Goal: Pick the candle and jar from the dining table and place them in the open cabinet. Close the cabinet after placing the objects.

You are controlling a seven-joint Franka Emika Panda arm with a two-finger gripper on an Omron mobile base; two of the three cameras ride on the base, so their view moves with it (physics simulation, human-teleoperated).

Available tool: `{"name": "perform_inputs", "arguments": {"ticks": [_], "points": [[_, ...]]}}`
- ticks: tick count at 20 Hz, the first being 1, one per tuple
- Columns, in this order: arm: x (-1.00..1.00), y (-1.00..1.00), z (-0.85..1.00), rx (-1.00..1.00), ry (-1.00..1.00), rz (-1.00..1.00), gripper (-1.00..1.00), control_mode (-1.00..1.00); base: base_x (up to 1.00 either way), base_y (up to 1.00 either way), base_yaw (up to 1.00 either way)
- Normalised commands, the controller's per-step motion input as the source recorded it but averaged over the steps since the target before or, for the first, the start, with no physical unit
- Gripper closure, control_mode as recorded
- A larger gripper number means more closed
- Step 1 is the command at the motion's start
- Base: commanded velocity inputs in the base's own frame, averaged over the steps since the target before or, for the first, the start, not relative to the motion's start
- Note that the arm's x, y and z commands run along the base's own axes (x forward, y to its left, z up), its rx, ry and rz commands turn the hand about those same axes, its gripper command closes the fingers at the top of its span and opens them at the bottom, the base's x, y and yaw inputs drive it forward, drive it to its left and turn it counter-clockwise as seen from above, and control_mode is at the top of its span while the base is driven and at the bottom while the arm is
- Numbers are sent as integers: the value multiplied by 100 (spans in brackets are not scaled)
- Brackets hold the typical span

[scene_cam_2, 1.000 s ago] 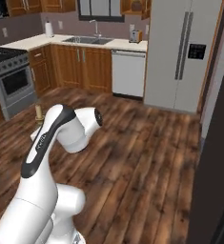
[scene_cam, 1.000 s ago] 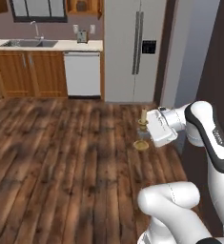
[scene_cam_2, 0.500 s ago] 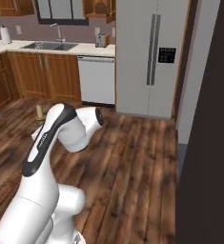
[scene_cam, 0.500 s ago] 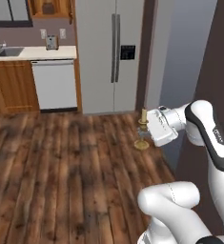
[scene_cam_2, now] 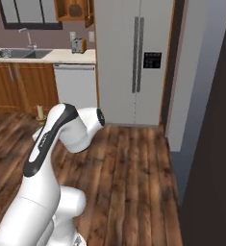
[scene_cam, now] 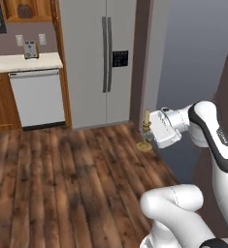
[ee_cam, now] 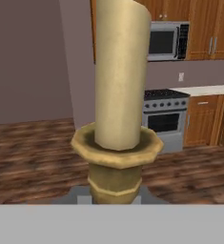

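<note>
My gripper (scene_cam: pixel 148 131) is shut on the candle (scene_cam: pixel 146 116), a cream stub on a slim brass holder with a round base, held upright above the wood floor. In the right base view the candle (scene_cam_2: pixel 39 111) peeks out behind my arm at the left. The hand view has the candle (ee_cam: pixel 120 71) close up in the middle, with its brass cup below it. An open reddish-brown wall cabinet (scene_cam: pixel 11 9) hangs above the counter at the top left; the same cabinet (scene_cam_2: pixel 66 8) holds a dark round thing. The jar and the dining table are out of view.
A tall grey fridge (scene_cam: pixel 105 58) stands ahead, with a white dishwasher (scene_cam: pixel 38 97) and a counter with a toaster (scene_cam: pixel 30 48) to its left. A sink (scene_cam_2: pixel 23 53) sits further left. A dark wall (scene_cam_2: pixel 210 144) closes the right side. Stove (ee_cam: pixel 166 116) and microwave (ee_cam: pixel 166 42) lie beyond the candle.
The whole picture has slid left, so the base has turned right: the fridge is now central and the sink has almost left the left base view. The candle stays held.
</note>
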Motion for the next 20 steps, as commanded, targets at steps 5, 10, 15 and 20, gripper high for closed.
{"name": "perform_inputs", "arguments": {"ticks": [5,10,15,20], "points": [[0,0,0,0,0,0,100,100,78,69,-28],[0,0,0,0,0,0,100,100,76,69,-27],[0,0,0,0,0,0,100,100,73,74,-26],[0,0,0,0,0,0,100,100,63,84,-24]]}}
